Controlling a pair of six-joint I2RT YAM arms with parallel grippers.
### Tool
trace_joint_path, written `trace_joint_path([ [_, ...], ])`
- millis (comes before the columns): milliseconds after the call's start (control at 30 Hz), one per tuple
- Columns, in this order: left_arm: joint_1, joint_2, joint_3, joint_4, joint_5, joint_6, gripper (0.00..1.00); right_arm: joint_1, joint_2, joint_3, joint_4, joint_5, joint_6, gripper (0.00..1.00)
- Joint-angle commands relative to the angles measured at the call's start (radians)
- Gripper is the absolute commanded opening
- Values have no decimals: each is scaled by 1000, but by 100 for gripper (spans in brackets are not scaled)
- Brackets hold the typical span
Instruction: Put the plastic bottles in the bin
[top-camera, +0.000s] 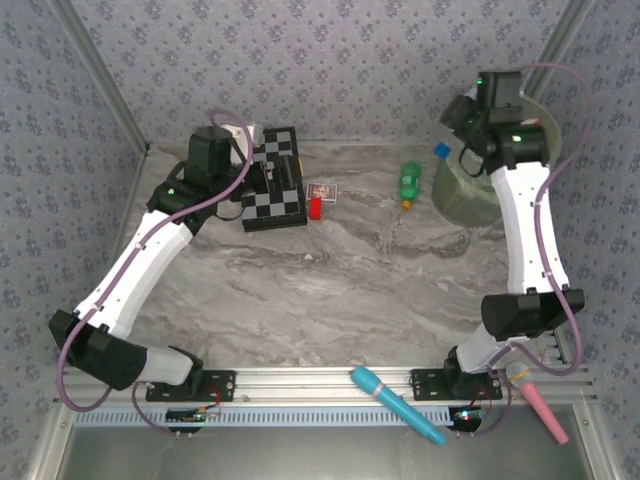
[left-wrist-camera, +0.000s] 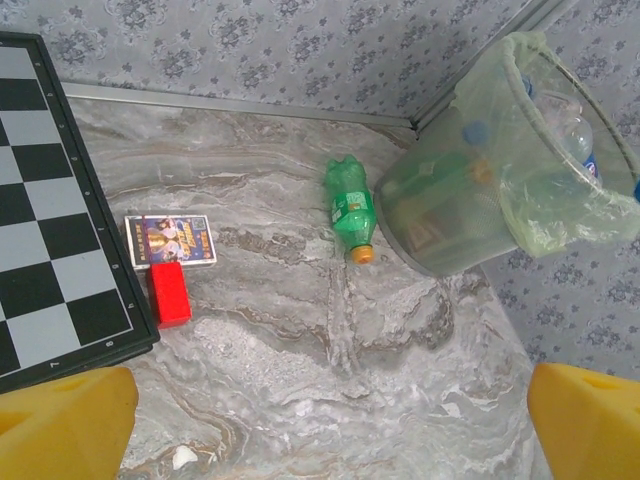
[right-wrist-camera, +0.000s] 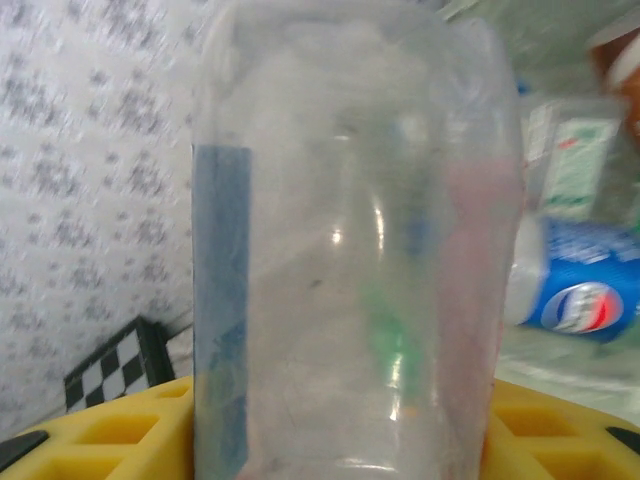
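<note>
A clear plastic bottle (right-wrist-camera: 350, 250) with a blue label stands between the yellow fingers (right-wrist-camera: 110, 430) of my right gripper (right-wrist-camera: 340, 425), which is shut on it. In the top view that gripper (top-camera: 458, 128) hangs at the rim of the bin (top-camera: 470, 200), the bottle's blue cap (top-camera: 441, 150) pointing left. The bin (left-wrist-camera: 560, 215), lined with a pale green bag, holds several bottles, one with a blue label (right-wrist-camera: 580, 300). A green bottle (top-camera: 409, 182) (left-wrist-camera: 350, 208) lies on the table just left of the bin. My left gripper (left-wrist-camera: 330, 430) (top-camera: 268, 172) is open over the chessboard.
A folded chessboard (top-camera: 275, 185) (left-wrist-camera: 50, 200) lies at the back left, with a red block (top-camera: 316, 207) (left-wrist-camera: 169, 293) and a small card (top-camera: 322, 191) (left-wrist-camera: 172, 241) beside it. A blue stick (top-camera: 396, 403) and a pink stick (top-camera: 538, 400) rest on the near rail.
</note>
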Motion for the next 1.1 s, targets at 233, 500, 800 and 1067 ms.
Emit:
trace_joint_path([
  [233, -17, 16, 14, 37, 24, 4, 100, -302, -28, 90, -86, -129, -64, 55],
  [500, -21, -6, -46, 76, 21, 2, 100, -458, 19, 95, -60, -213, 13, 54],
  [800, -21, -16, -86, 100, 13, -1, 100, -464, 162, 218, -51, -236, 127, 55],
  [1067, -15, -18, -94, 106, 0, 3, 100, -434, 263, 282, -62, -194, 193, 56],
])
